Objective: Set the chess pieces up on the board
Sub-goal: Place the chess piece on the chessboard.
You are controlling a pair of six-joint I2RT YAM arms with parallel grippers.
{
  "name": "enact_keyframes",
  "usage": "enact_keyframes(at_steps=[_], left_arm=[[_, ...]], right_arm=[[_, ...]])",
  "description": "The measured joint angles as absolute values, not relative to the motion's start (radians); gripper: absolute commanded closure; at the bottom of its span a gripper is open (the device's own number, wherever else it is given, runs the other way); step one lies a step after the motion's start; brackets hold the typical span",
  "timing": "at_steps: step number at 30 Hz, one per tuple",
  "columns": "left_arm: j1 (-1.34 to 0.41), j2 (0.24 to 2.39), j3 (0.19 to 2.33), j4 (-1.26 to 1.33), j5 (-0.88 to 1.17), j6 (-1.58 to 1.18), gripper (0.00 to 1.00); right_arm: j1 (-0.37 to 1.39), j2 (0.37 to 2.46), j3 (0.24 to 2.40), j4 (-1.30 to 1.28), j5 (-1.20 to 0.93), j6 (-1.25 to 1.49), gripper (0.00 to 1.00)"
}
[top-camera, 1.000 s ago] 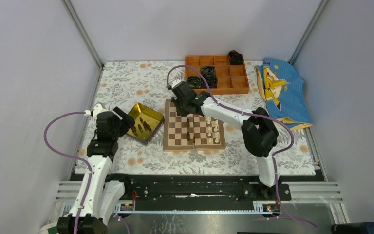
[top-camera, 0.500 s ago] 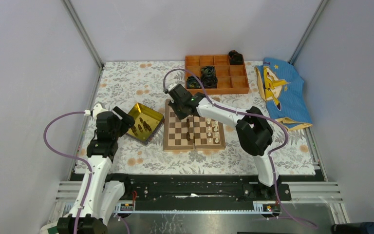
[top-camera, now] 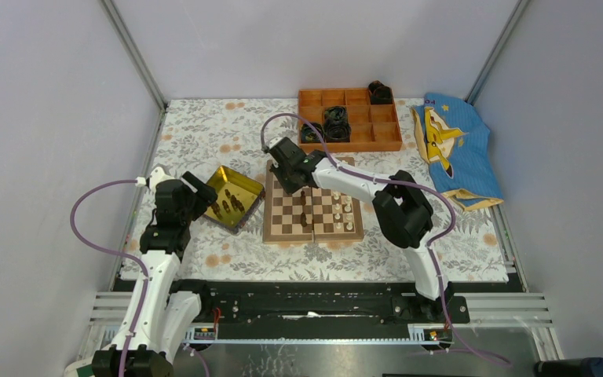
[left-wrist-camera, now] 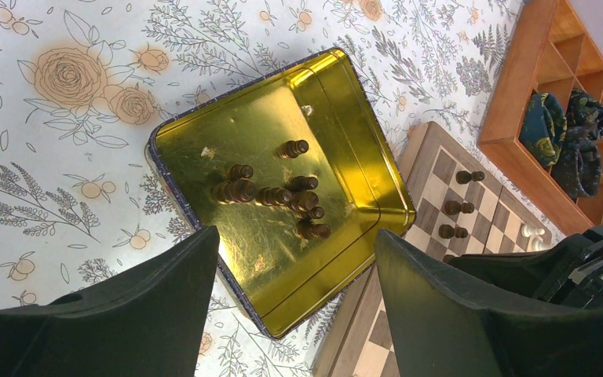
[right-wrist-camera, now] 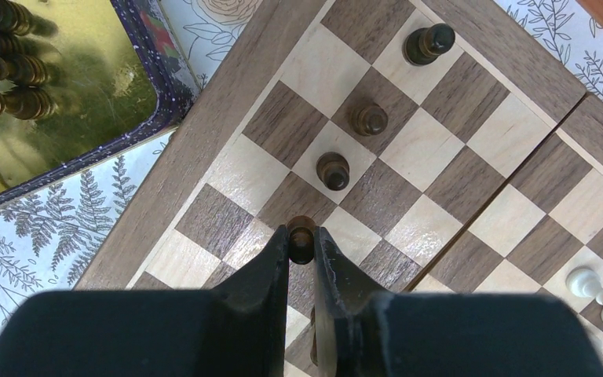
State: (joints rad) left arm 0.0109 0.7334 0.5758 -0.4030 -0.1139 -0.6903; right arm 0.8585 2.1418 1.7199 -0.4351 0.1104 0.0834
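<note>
The wooden chessboard (top-camera: 283, 228) lies mid-table. Its left side shows in the right wrist view as a brown border (right-wrist-camera: 228, 102). My right gripper (right-wrist-camera: 301, 239) is shut on a dark brown chess piece (right-wrist-camera: 301, 229) just above a square near the board's left border. From above, that gripper (top-camera: 294, 182) hangs over the far left part of the board. Three dark pieces (right-wrist-camera: 334, 169) stand on squares ahead of it. Cream pieces (top-camera: 345, 206) stand on the board's right side. My left gripper (left-wrist-camera: 297, 243) is open and empty above the near corner of the gold tray (left-wrist-camera: 228, 141), where several dark pieces (left-wrist-camera: 283, 192) lie.
An orange compartmented box (top-camera: 349, 118) with black coiled rolls (top-camera: 335, 122) stands behind the board. A blue cloth with a yellow figure (top-camera: 455, 145) lies at the right. The gold tray (top-camera: 239, 184) touches the board's left edge. Frame posts stand at the back corners.
My right arm has come down a little toward the board, still gripping the dark piece. The left arm has not moved.
</note>
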Motion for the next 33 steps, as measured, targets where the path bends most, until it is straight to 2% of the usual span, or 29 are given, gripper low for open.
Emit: enact_keyframes(at_steps=[33], left_arm=[[0.011, 0.733, 0.576, -0.403, -0.114, -0.690, 0.20]], right_arm=[[0.859, 2.181, 1.747, -0.435, 0.087, 0.083, 0.93]])
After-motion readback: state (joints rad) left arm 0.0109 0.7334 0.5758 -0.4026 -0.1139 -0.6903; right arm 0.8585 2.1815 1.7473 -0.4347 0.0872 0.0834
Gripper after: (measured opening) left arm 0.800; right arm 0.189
